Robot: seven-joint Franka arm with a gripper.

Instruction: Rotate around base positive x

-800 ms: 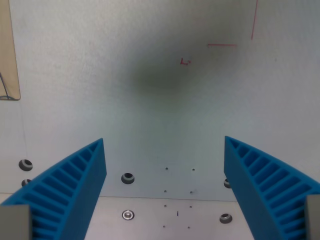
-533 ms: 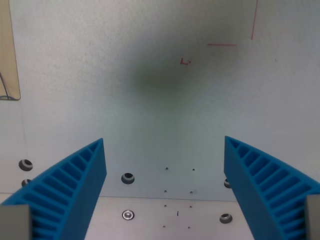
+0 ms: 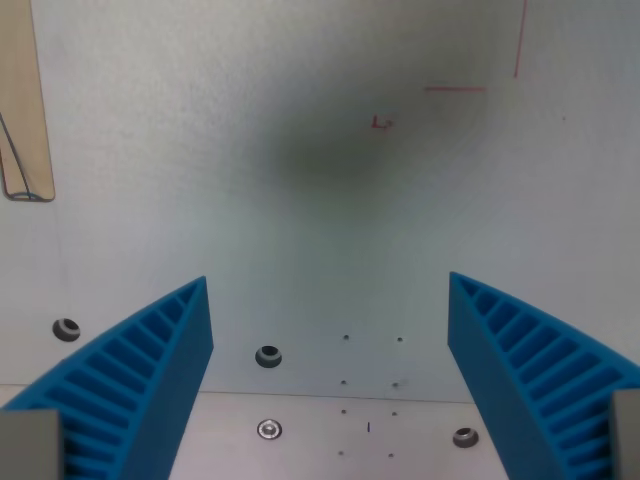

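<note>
My gripper [image 3: 328, 290] looks straight down on a pale grey-white table surface [image 3: 300, 220]. Its two blue ribbed fingers [image 3: 140, 380] stand wide apart at the bottom of the wrist view, one at the left and one at the right [image 3: 530, 370]. The gripper is open and holds nothing. Nothing lies between the fingers. A dark soft shadow [image 3: 330, 150] falls on the surface above them.
Thin red pen marks [image 3: 380, 122] and red lines [image 3: 470, 88] are drawn on the surface at upper right. A wooden strip [image 3: 22, 100] runs down the left edge. A metal plate [image 3: 330, 440] with screws [image 3: 268, 356] and small holes lies at the bottom.
The whole scene has shifted slightly to the wrist view's right, so the camera has moved. The fingers stay open at the same width.
</note>
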